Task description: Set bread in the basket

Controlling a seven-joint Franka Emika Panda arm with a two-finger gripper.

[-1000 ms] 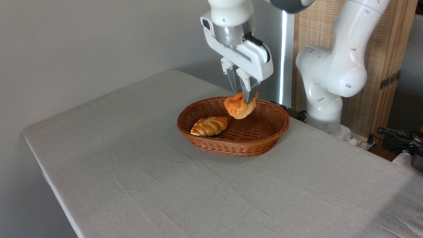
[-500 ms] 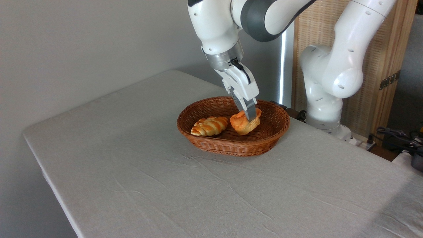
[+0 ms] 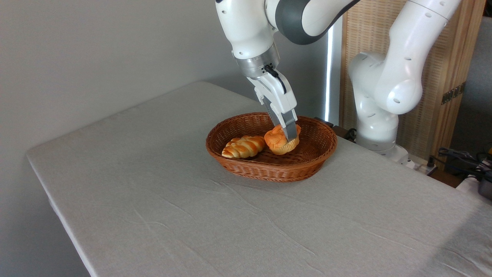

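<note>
The bread [image 3: 277, 142], a small orange bun with a tan ridged base, is held between my fingers, low in the brown wicker basket [image 3: 269, 174], right of its middle. My gripper [image 3: 291, 135] reaches down into the basket from above, seen edge-on. Its near finger overlaps the bun's right side. The bun looks round and unsquashed and is still between the fingers, which are partly open.
A braided golden loaf [image 3: 243, 146] lies in the basket's left half, touching the bun. The arm's white base [image 3: 374, 127] stands just behind the table's far right edge, with cables [image 3: 461, 157] beyond it. A grey cloth covers the table [image 3: 192, 215].
My gripper came down into the basket with the tilted, pinched bun. The bun is still between the fingers, low in the basket, with its round shape back.
</note>
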